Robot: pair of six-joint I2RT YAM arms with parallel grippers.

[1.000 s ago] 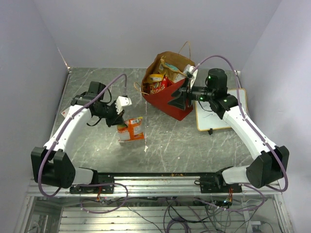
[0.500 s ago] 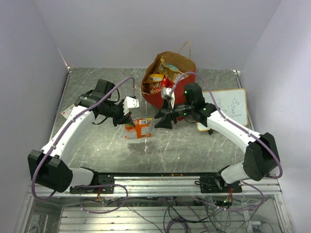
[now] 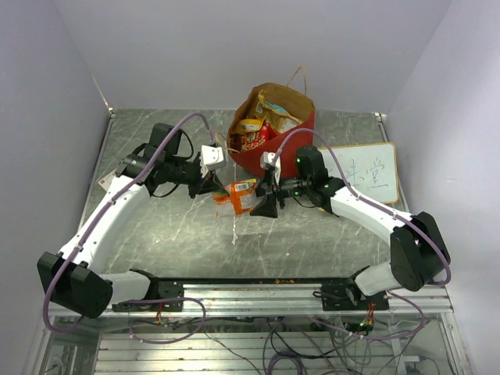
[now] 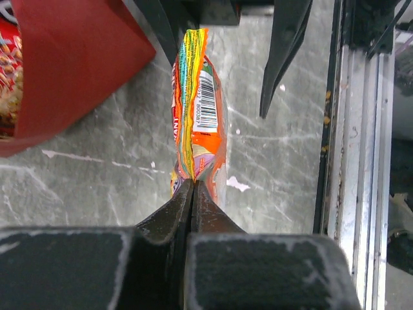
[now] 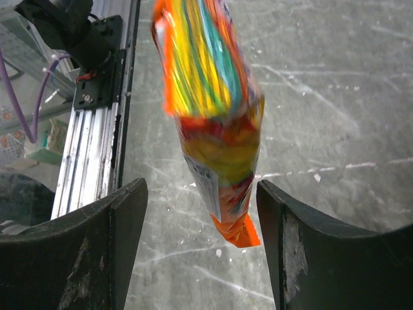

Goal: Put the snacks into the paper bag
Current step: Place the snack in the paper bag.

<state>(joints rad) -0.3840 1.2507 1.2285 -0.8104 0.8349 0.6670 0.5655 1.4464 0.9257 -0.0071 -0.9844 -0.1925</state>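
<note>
An orange packet (image 3: 242, 195) with yellow and teal stripes and a barcode hangs above the table, just in front of the red paper bag (image 3: 291, 156). My left gripper (image 3: 222, 187) is shut on one sealed end of the orange packet (image 4: 197, 110). My right gripper (image 3: 255, 201) stands open from the other side. Its fingers (image 5: 129, 213) flank the orange packet's (image 5: 216, 110) free end without touching it. The paper bag stands upright and open, and other snacks (image 3: 253, 134) lie inside it.
A wood-framed whiteboard (image 3: 361, 176) lies flat to the right of the bag. A small card (image 3: 103, 181) sits at the table's left edge. The bag's red wall (image 4: 71, 64) is close to the left gripper. The metal rail (image 3: 250, 291) runs along the near edge.
My left arm has lifted the orange packet off the table and carried it right, towards the bag. My right gripper has left the bag's front, come up to the packet and opened wider.
</note>
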